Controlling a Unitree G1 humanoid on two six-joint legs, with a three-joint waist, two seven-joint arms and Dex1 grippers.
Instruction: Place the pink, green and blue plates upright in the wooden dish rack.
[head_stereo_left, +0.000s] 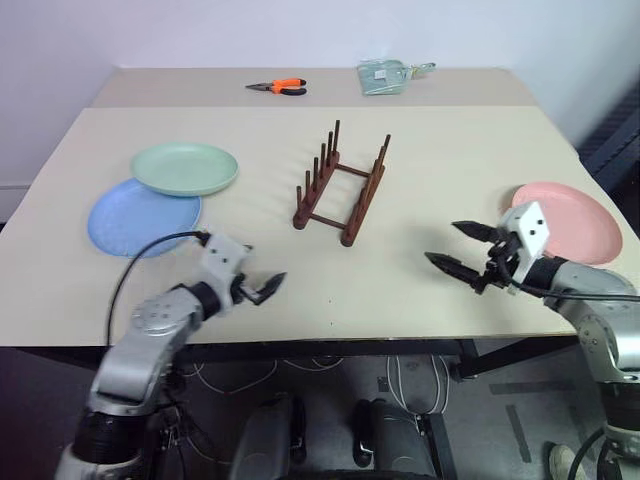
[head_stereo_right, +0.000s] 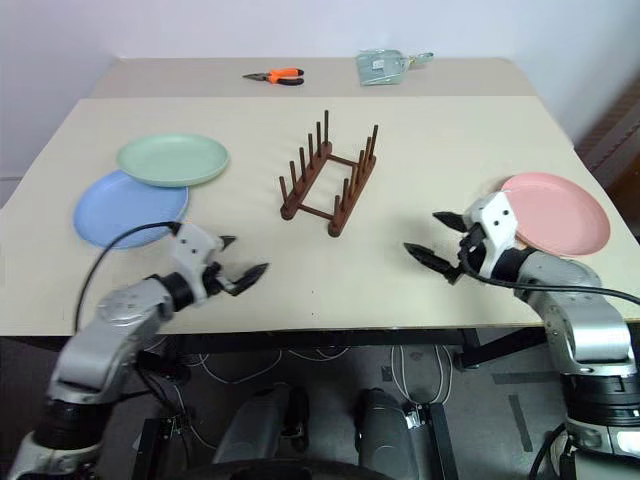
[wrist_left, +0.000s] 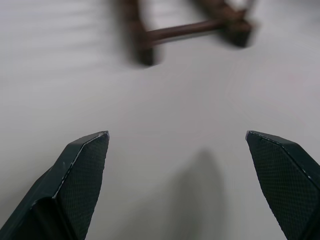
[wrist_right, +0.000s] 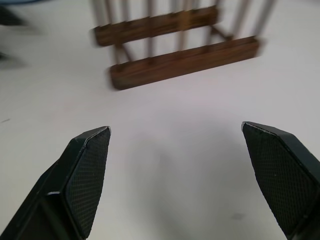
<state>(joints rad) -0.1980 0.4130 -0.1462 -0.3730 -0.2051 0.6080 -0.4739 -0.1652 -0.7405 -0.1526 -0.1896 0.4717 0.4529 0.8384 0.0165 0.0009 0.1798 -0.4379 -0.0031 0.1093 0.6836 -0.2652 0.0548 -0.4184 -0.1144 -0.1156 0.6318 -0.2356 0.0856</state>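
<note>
The rack (head_stereo_left: 340, 190) sits mid-table with nothing in it; green plate (head_stereo_left: 185, 168) overlaps the blue plate (head_stereo_left: 140, 218) off to the left, pink plate (head_stereo_left: 568, 222) on the right; left gripper (head_stereo_left: 262, 287) and right gripper (head_stereo_left: 458, 247) both spread wide, holding nothing, hovering over the near table (head_stereo_left: 400, 290).

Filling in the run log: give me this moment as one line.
rack: wooden dish rack empty | green plate overlapping blue plate | pink plate flat | left gripper open | right gripper open

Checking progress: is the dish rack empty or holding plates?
Empty: the wooden dish rack shows bare pegs; all three plates lie flat on the table.
</note>
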